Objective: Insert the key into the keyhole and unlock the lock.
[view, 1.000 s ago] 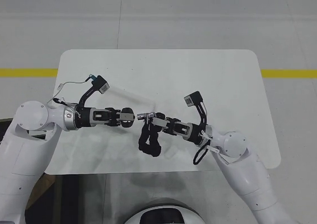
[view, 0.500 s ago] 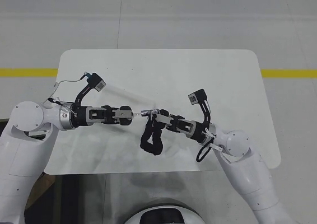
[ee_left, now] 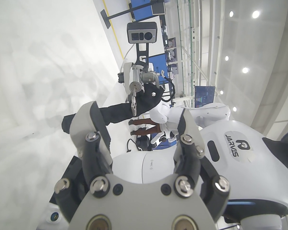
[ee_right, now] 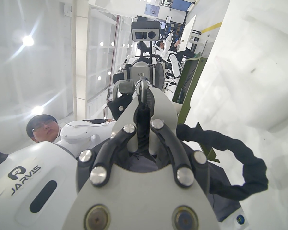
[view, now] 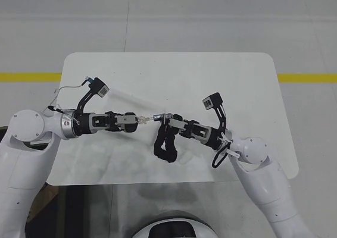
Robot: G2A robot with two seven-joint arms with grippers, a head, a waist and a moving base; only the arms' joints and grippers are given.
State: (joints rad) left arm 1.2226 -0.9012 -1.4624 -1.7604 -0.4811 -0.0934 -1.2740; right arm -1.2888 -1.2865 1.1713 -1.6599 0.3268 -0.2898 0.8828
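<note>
Facing off above the table's (view: pixel 240 83) middle: my right claw (ee_right: pixel 144 96) clamps the lock (view: pixel 158 117), keyhole (ee_left: pixel 135 87) turned toward my left claw (ee_left: pixel 138 111), which gapes wide and empty. The key (ee_left: pixel 134 102), apparently seated in the keyhole, lies straight ahead of the left claw, near but untouched.

arms (view: pixel 30 126): white shells, black forearms | left claw (ee_left: pixel 139 111): grey, silver screws
</note>
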